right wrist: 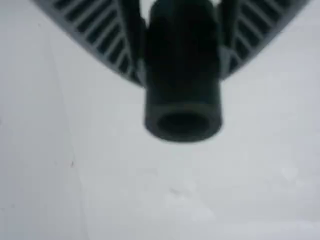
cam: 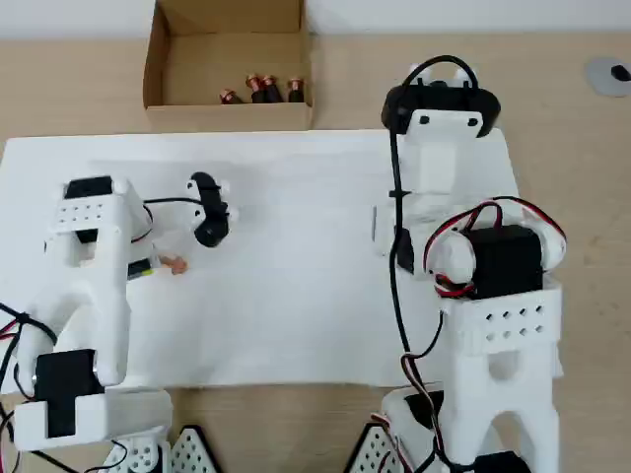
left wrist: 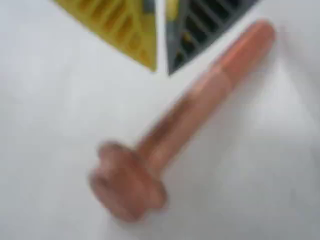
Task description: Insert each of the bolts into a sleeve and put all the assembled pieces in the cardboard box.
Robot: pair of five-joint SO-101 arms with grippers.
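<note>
Wooden tabletop with a large white sheet spread over it, seen from above, and two white robot arms standing at the near edge.

One copper-coloured metal bolt with a wide flanged head lies flat on the sheet's left part, bare, with no sleeve on it. The left gripper hangs low just beside the shank. Its yellow finger and its dark ribbed finger are drawn together with only a thin slit between their tips, and nothing is held between them. From above, the bolt lies just off the tip of the left gripper.

A short black tubular sleeve is clamped between the fingers of the right gripper, its open round end facing the camera, above the white sheet.

An open brown cardboard box sits on the bare wood beyond the sheet's far edge, towards the left. A row of assembled pieces, copper heads in dark sleeves, lies along its near wall.

A small grey disc lies at the table's far right edge.
</note>
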